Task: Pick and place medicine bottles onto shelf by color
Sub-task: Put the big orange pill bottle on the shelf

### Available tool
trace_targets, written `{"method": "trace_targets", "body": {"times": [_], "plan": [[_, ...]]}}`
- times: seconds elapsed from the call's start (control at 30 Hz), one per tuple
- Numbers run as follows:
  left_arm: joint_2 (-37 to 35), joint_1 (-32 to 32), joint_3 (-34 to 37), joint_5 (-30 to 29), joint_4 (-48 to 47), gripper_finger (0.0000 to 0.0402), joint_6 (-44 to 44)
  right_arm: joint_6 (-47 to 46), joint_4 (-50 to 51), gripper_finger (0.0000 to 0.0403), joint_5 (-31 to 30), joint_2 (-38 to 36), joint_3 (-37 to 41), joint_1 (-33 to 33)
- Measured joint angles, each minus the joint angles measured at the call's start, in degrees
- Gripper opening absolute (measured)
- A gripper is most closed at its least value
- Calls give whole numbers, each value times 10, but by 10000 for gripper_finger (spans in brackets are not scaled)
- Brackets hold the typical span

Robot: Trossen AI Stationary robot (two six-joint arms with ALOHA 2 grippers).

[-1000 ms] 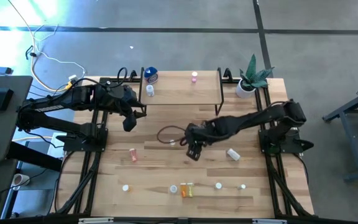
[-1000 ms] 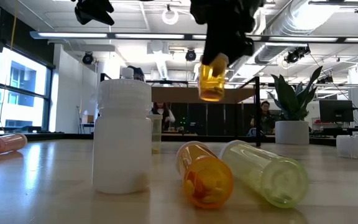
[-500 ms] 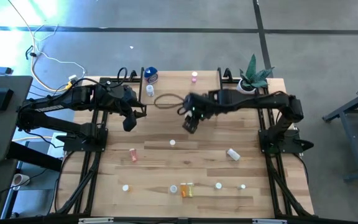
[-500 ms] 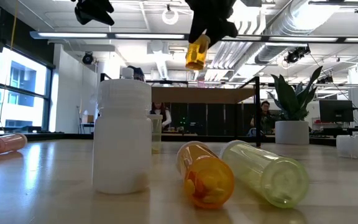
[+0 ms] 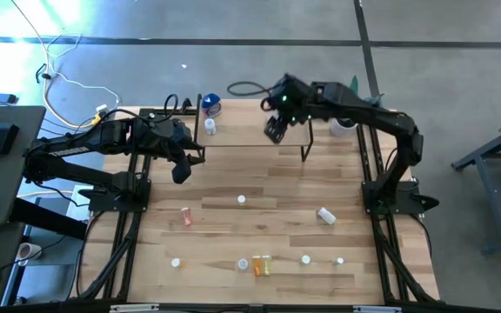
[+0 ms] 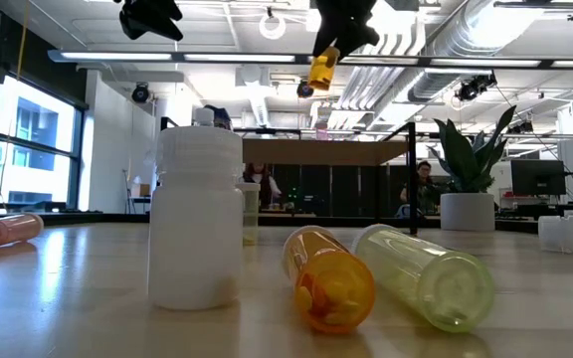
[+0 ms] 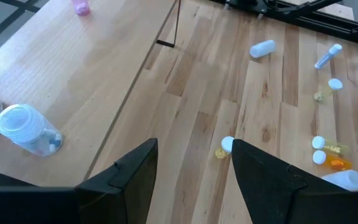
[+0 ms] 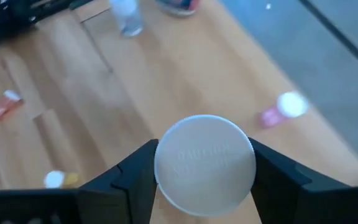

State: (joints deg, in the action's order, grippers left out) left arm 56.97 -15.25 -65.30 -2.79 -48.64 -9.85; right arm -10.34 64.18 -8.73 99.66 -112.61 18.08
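My right gripper [image 5: 274, 130] hangs high over the light-wood shelf [image 5: 250, 130], shut on an amber medicine bottle [image 6: 321, 68] with a white cap [image 8: 204, 163]. On the shelf stand a blue-topped bottle [image 5: 210, 105], a clear one [image 5: 209, 127] and a pink one [image 5: 272, 108]. Several small bottles lie on the table: a pink one [image 5: 186, 216], a white one [image 5: 241, 199], a white one on its side [image 5: 325, 215] and an orange one [image 5: 262, 265] in the near row. My left gripper [image 5: 181, 174] hovers open by the shelf's left end. My right gripper pinches the amber bottle between its two fingers, one on each side of the cap end [image 8: 166, 165]. The cap faces back toward the wrist, so the bottle lies along the fingers. It sticks out tilted below the fingertips [image 6: 318, 78], lifted clear above the shelf.
A potted plant [image 5: 353, 103] stands at the far right corner, just behind my right arm. Black frame rails [image 5: 129, 226] run along both sides of the table. The shelf's middle and right part between the bottles is bare wood.
My right gripper has risen from the table's middle and swung toward the far edge, carrying the amber bottle up until it hangs over the shelf. The bottle has stayed in the fingers, tilted.
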Motion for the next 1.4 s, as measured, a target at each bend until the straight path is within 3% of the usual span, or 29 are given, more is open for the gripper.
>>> {"method": "trace_targets", "body": {"times": [0.4, 0.83, 1.4], "plan": [[0, 0, 0, 0, 0, 194, 0, 75, 8, 199, 2, 0, -26, 89], [0, -16, 0, 0, 3, 194, -5, 88, 30, 199, 3, 0, -26, 167], [0, -76, 0, 0, 7, 194, -5, 73, 46, 199, 60, 82, -25, 196]]}}
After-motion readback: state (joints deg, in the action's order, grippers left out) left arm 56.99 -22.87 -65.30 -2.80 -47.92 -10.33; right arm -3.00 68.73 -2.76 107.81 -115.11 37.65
